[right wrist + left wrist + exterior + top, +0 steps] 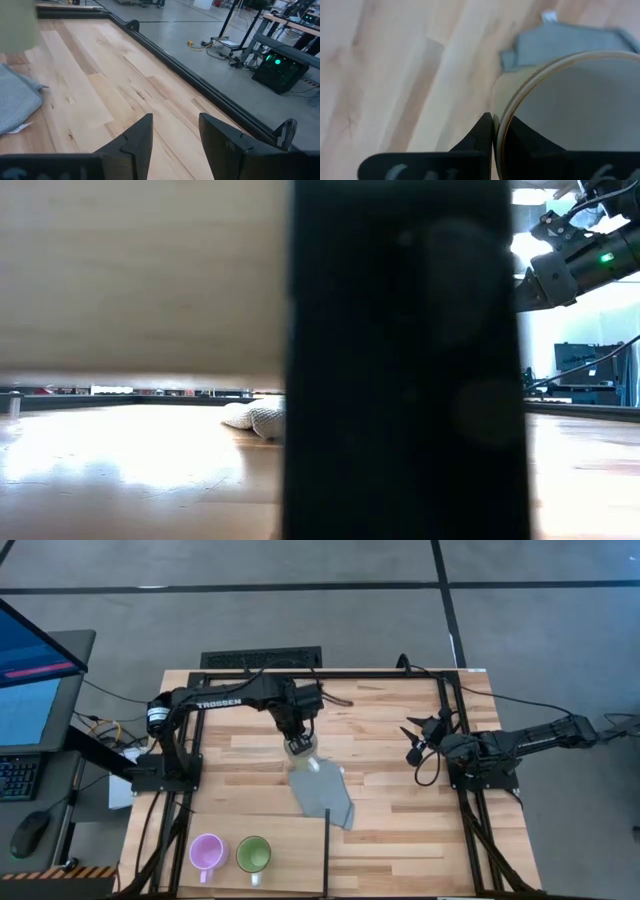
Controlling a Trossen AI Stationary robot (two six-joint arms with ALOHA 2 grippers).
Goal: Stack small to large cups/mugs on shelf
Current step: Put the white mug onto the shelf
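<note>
A: Where is the cream mug (580,115) seen?
B: It is held by the left gripper (299,745) near the middle of the tabletop (390,795), just past the far end of the grey cloth (325,795). In the left wrist view, the rim is pinched between the fingers (482,132), one inside the mug and one outside, so the gripper is closed tight on the wall.

A: And the other two mugs?
B: The purple mug (207,852) and the green mug (253,855) are stood side by side, openings up, on the pale shelf (290,840) at the near left corner. They are close together, and well apart from the cream mug.

A: How is the right gripper (415,740) placed?
B: It is kept at the right side of the tabletop, well clear of the cloth. In the right wrist view its fingers (137,137) are seen parted, with only bare wood between them; nothing is held.
</note>
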